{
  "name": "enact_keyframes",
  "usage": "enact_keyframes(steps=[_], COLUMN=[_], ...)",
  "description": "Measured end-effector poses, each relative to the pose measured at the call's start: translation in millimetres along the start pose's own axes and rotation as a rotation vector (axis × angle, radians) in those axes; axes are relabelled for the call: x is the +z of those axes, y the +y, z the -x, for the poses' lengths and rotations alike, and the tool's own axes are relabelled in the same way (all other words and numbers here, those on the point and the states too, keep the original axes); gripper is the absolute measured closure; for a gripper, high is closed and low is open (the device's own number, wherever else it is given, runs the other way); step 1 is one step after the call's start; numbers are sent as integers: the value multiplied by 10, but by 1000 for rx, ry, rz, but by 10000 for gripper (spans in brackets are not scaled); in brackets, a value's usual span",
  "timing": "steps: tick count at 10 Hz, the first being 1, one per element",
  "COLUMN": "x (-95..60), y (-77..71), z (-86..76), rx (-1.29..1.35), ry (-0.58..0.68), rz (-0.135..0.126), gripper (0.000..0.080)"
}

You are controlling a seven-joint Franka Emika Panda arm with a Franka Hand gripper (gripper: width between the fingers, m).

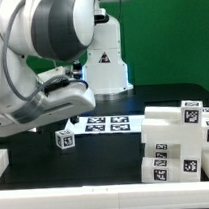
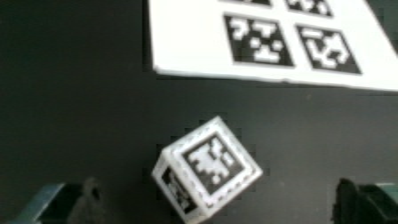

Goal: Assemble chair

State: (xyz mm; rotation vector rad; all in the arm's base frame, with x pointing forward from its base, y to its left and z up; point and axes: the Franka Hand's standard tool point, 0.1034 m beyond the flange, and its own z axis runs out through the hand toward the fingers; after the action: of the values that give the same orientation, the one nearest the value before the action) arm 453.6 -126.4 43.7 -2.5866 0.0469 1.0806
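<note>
while a small tagged chair piece (image 1: 64, 140) (image 2: 210, 165) lies tilted on the black table (image 1: 106, 157), just at seven o'clock from the marker board (image 1: 107, 123) (image 2: 267, 38), the gripper (image 2: 217, 203) hangs above it, fingers (image 2: 63, 203) spread, gripping nothing.

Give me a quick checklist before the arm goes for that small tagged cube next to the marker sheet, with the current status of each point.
1. Small tagged cube in the wrist view: ok, it sits between the two fingertips.
2. Gripper open: ok, fingertips stand wide apart, nothing between them.
3. Gripper touching the cube: cannot tell how high it is above it.
4. Cube square to the fingers: not ok, it appears turned diagonally.
5. Cube apart from the marker board: ok, dark table shows between them.
6. Stack of other chair parts out of the way: ok, it lies toward the exterior view's right.
</note>
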Motion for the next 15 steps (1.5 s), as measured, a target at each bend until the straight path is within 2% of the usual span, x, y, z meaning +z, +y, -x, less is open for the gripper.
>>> enact_keyframes(steps=[1,2,3,4,5,6,7,8,9,11,12,13,14,15], x=[-24,-87,-119,-150,-106,13,0,25,30,7,68,71,55,123], y=[27,60,53,41,20,23,74,170,267,354,212,67,-75,-169], z=[-61,-111,-80,-72,2,90,70,55,54,83,41,13,0,-43], rx=[-1,-25,-56,-101,-162,-206,-254,-258,-233,-234,-253,-302,-393,-463], ry=[44,143,228,343,453,514,601,662,706,761,742,737,723,697], rz=[10,42,76,134,201,250,319,328,321,372,385,424,481,516], gripper=[150,150,150,150,150,150,150,150,150,150,150,150,150,150])
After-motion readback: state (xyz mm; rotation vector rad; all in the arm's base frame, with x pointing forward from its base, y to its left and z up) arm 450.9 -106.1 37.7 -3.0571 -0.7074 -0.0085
